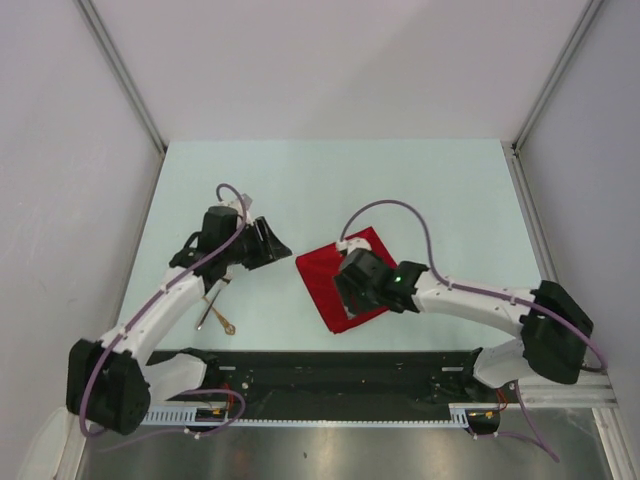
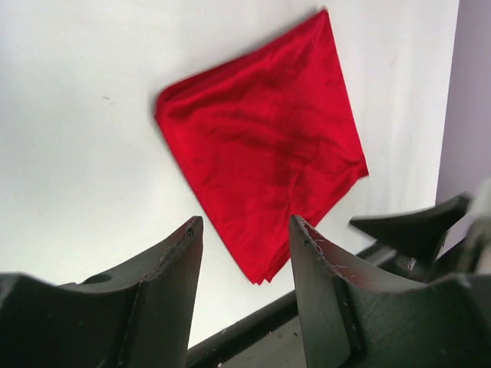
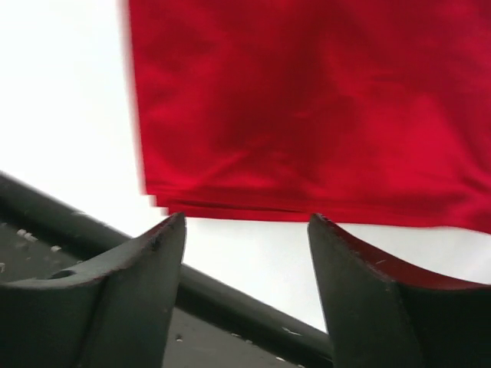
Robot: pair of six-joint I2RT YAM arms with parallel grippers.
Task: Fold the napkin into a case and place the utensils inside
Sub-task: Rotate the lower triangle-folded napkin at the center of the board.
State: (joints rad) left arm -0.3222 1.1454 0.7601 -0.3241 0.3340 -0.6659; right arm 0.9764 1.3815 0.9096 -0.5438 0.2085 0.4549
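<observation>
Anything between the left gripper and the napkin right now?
Nothing, just bare table between the left gripper and the napkin; the top view shows the gap, and the left wrist view agrees.

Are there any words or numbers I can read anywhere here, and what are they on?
None can be read.
The napkin is plain red, and the table shows no writing.
The utensils and the specks on the black strip by the arm bases are too small to read.

Red napkin [image 1: 318, 276], gold and silver utensils [image 1: 221, 319]
</observation>
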